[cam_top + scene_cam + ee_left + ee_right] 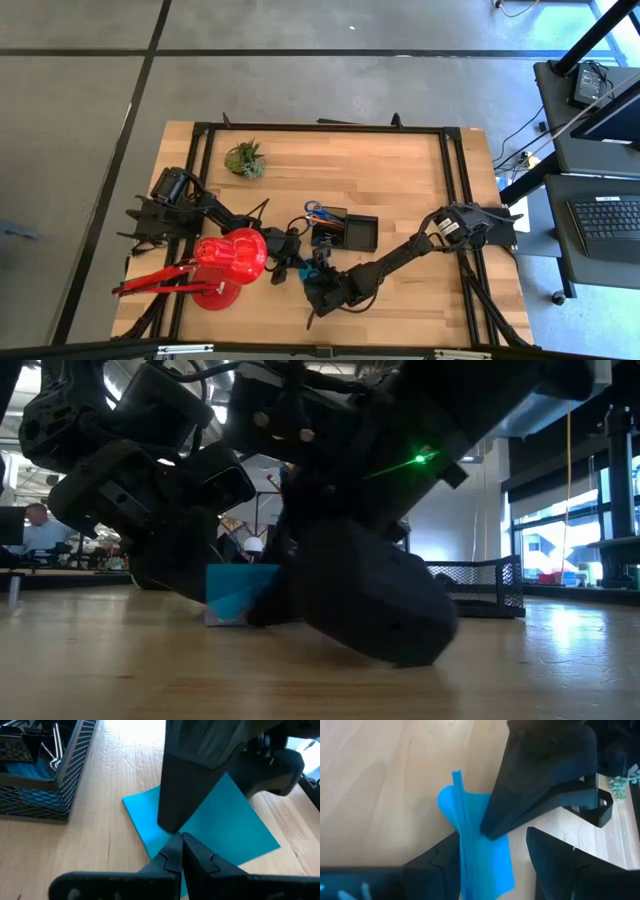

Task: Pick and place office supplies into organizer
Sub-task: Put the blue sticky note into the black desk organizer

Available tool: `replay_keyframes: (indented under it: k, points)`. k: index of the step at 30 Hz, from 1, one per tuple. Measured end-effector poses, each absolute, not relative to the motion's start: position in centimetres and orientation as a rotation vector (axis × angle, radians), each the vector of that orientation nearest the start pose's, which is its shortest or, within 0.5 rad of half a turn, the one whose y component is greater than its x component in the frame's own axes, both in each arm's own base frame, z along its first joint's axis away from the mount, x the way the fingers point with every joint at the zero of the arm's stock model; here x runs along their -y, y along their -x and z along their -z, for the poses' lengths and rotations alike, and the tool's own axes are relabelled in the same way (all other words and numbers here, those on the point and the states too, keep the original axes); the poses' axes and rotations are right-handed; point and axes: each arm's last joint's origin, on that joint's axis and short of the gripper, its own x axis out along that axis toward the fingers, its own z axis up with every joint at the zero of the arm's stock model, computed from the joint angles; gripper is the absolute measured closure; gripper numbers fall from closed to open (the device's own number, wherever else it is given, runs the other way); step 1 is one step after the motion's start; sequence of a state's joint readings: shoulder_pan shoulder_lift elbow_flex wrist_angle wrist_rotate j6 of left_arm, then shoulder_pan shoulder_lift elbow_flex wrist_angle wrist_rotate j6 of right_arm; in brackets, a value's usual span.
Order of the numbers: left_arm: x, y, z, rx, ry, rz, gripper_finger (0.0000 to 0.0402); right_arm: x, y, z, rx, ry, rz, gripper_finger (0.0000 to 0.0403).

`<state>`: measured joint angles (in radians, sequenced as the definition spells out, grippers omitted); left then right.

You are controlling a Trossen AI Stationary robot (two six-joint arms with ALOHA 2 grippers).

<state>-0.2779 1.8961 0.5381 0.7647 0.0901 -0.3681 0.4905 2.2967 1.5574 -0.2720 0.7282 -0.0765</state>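
Your cyan note pad [220, 827] sits tilted on the wood, one edge lifted, pinched at its near corner by the closed left claw [181, 851]. The right claw [492, 855] stands with its fingers spread, the pad's thin edge [465, 835] standing upright between them. Beyond both claws you have the black mesh organizer [352, 231], upright on the table; from the left claw's side its near compartment holds binder clips [27, 747] over something blue. The blue-handled scissors [316, 211] stand at the organizer's far corner, handles up
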Motion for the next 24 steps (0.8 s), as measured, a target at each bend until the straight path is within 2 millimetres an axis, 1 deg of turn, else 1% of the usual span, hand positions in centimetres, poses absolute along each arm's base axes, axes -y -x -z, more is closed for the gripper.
replay_keyframes:
  k: [5, 8, 14, 17, 24]
  points:
    - [8.3, -28.3, -7.3, -0.652, 0.301, 0.24, 0.04, -19.6, -42.2, -10.4, -0.845, 0.648, 0.195, 0.0199]
    - [8.3, -28.3, -7.3, -0.651, 0.301, 0.239, 0.0399, -19.5, -41.9, -10.4, -0.879, 0.661, 0.182, 0.0199]
    - [8.3, -28.3, -7.3, -0.652, 0.301, 0.239, 0.04, -19.5, -41.2, -10.3, -0.924, 0.638, 0.214, 0.0199]
    - [8.3, -28.3, -7.3, -0.652, 0.301, 0.239, 0.0399, -20.0, -41.0, -10.3, -0.919, 0.647, 0.207, 0.0199]
    - [8.3, -28.3, -7.3, -0.652, 0.299, 0.24, 0.04, -21.5, -41.0, -10.5, -0.83, 0.61, 0.194, 0.0199]
